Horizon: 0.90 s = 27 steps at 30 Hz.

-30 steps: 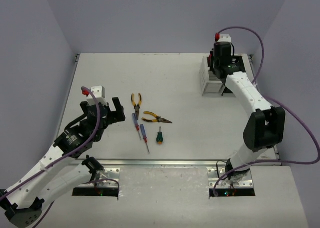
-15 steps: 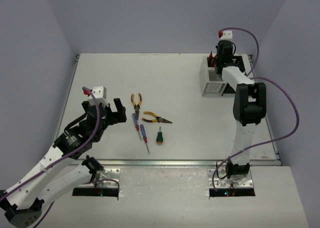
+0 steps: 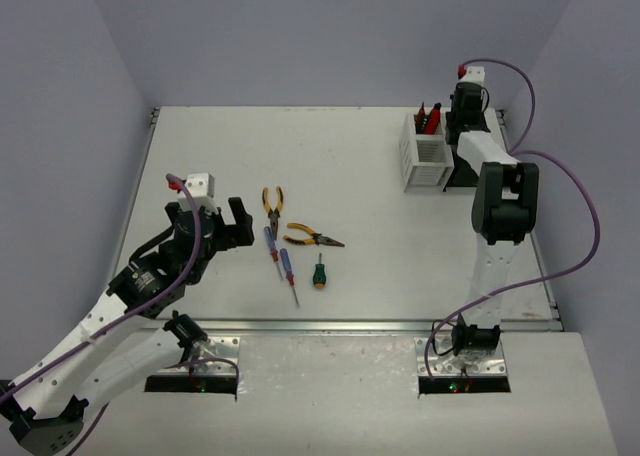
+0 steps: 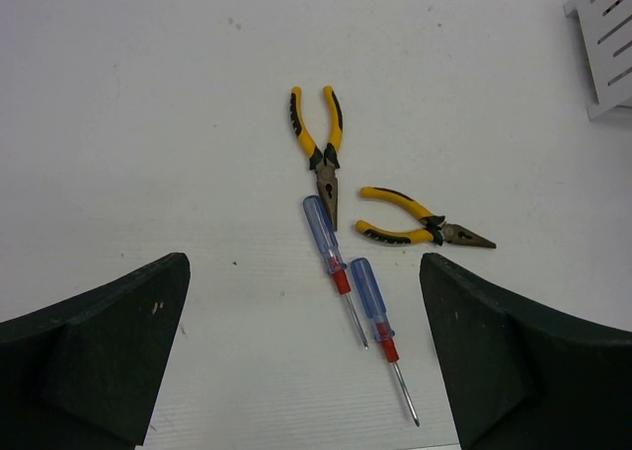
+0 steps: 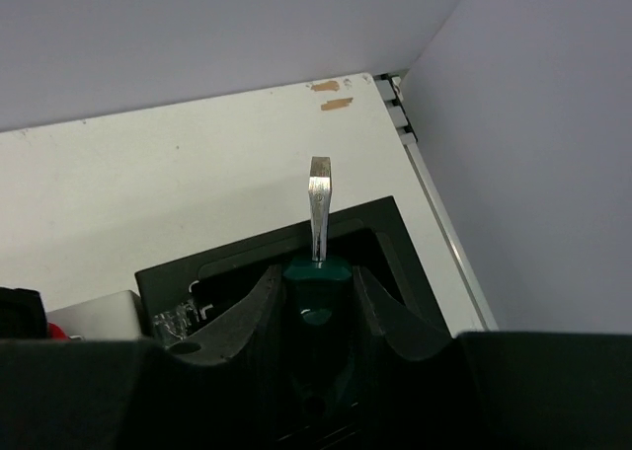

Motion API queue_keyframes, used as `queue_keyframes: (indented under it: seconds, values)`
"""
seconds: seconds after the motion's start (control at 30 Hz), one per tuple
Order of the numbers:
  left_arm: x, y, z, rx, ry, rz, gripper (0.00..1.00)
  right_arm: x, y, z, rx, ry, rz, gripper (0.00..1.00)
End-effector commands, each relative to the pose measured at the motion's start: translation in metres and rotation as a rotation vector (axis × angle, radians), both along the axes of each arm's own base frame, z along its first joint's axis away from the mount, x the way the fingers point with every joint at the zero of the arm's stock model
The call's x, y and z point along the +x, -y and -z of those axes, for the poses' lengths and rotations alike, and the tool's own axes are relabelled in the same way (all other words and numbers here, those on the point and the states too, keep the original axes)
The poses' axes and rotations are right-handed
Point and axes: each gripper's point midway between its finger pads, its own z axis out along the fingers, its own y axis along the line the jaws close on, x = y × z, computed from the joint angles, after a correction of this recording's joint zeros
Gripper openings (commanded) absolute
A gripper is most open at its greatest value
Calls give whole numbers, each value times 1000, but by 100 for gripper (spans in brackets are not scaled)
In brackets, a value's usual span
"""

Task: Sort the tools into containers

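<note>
Right fingers [image 5: 249, 310] grip a green-handled screwdriver [image 5: 319, 205], apparently over the black bin [image 5: 381, 235], needing release next; left fingers [image 4: 109, 322] stand wide.

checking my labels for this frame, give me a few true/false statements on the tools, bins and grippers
1. The right gripper is shut on a green-handled screwdriver. True.
2. The left gripper is clamped on a tool. False: it is open and holds nothing.
3. Two blue-handled screwdrivers lie on the table. True.
4. The white bin has nothing in it. False: red tools stick up out of it.
</note>
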Motion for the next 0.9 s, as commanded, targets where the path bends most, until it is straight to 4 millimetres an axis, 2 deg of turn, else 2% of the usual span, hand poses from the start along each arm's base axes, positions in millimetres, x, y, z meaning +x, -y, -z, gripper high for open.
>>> queue_keyframes:
  seconds: [0.0, 0.1, 0.17, 0.27, 0.37, 0.4, 0.43, 0.5, 0.57, 0.67, 0.7, 0.73, 0.8, 0.83, 0.87]
  values:
    - [3, 3, -11, -23, 45, 8, 100, 5, 0, -37, 30, 87, 15, 35]
    - [3, 3, -11, -23, 43, 9, 100, 5, -3, -42, 37, 72, 2, 51]
    - [3, 4, -10, -23, 43, 15, 100, 5, -6, -51, 58, 78, -7, 57]
    - [4, 4, -10, -21, 41, 17, 100, 6, -16, -73, 98, 105, -26, 60]
    - [4, 4, -10, -21, 43, 14, 100, 6, -38, -93, 115, 130, -74, 59]
    - [4, 4, -10, -19, 41, 14, 100, 0, -41, -102, 116, 130, -79, 59]
    - [4, 4, -10, -18, 42, 12, 100, -2, -61, -106, 125, 129, -104, 59]
    - [5, 3, -10, -16, 41, 7, 100, -16, -80, -106, 164, 102, -113, 60]
    - [5, 1, -9, -11, 40, -4, 100, -51, -112, -116, 250, 67, -126, 60]
    - [6, -4, -9, -4, 41, -38, 100, -116, -180, -96, 319, -53, -194, 63]
    - [6, -7, -10, -4, 40, -52, 100, -139, -217, -87, 336, -88, -269, 65]
    - [6, -9, -9, -3, 39, -66, 100, -161, -244, -78, 352, -116, -326, 67]
    - [6, -16, -10, -2, 43, -103, 100, -217, -292, -34, 384, -218, -431, 69]
    - [6, -19, -10, -1, 42, -119, 100, -231, -314, -37, 407, -222, -470, 70]
    - [7, -24, -10, 4, 42, -147, 100, -256, -333, -17, 436, -279, -480, 72]
